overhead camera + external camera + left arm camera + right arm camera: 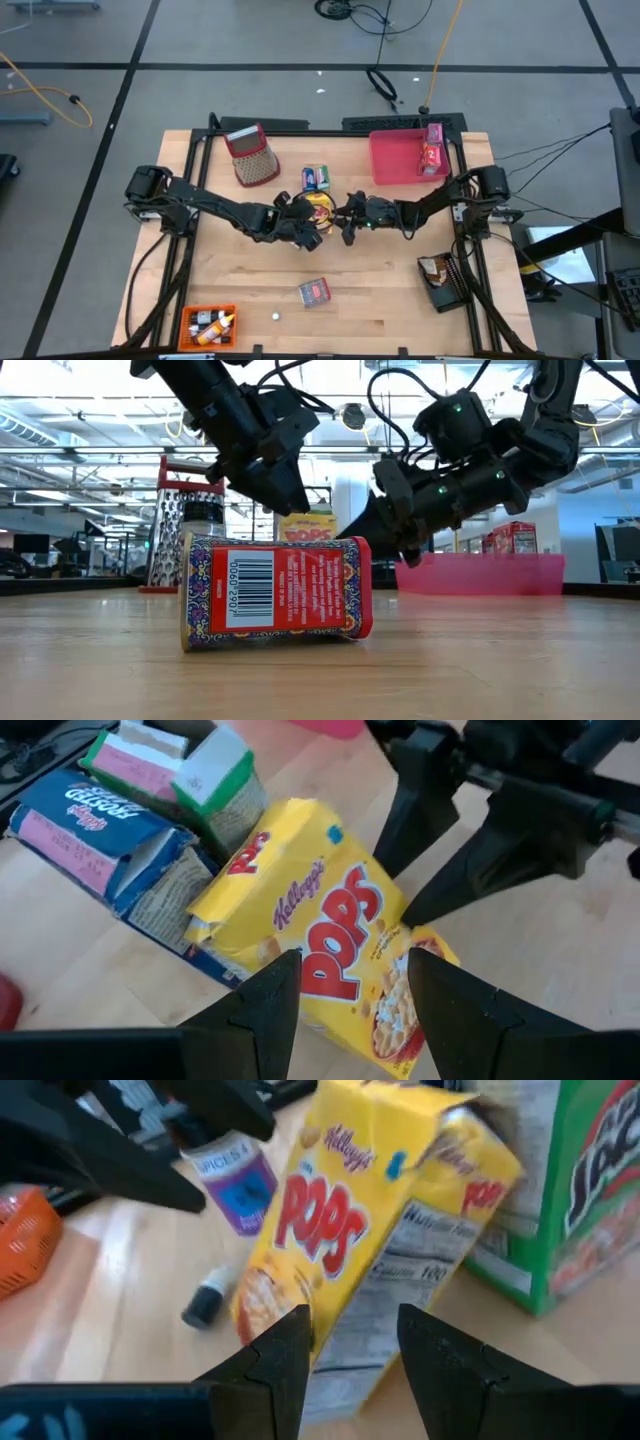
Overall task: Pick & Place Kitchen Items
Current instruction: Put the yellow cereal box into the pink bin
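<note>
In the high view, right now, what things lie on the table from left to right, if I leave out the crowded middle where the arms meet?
Orange tray → grater → spice tin → pink tray → black tray.

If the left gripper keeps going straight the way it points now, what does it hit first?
Most likely the yellow Pops cereal box: it fills the gap ahead of the left gripper, whose fingers stand open. How far off the box lies is unclear.
</note>
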You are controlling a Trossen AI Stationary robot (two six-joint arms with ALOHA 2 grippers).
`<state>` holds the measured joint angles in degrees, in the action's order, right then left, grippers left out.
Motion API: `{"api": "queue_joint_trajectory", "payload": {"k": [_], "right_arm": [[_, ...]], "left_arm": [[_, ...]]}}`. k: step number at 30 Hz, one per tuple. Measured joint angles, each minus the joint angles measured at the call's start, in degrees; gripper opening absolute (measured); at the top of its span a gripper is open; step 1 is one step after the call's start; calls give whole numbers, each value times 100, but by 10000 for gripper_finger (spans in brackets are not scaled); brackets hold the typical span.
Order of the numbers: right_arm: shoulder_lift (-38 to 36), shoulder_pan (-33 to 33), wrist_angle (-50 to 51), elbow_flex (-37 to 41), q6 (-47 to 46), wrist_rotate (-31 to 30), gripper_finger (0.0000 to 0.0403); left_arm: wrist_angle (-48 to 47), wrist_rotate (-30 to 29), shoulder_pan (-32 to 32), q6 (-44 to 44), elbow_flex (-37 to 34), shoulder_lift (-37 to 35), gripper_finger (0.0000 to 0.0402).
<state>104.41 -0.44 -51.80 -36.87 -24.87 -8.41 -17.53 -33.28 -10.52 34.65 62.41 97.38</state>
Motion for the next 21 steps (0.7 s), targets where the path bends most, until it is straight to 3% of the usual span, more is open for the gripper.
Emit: {"api": "queue_joint_trajectory", "payload": {"k": [8, 15, 21], "right_arm": [[424, -14, -74, -365, 27, 125, 124], [429, -71, -49, -394, -27, 687, 10], [209, -71, -37, -397, -147, 696, 62]], "left_arm": [[42, 93, 0, -46, 0, 4, 186], [79, 151, 0, -111, 0, 7, 186], [69, 151, -9, -109, 0, 11, 186]]}}
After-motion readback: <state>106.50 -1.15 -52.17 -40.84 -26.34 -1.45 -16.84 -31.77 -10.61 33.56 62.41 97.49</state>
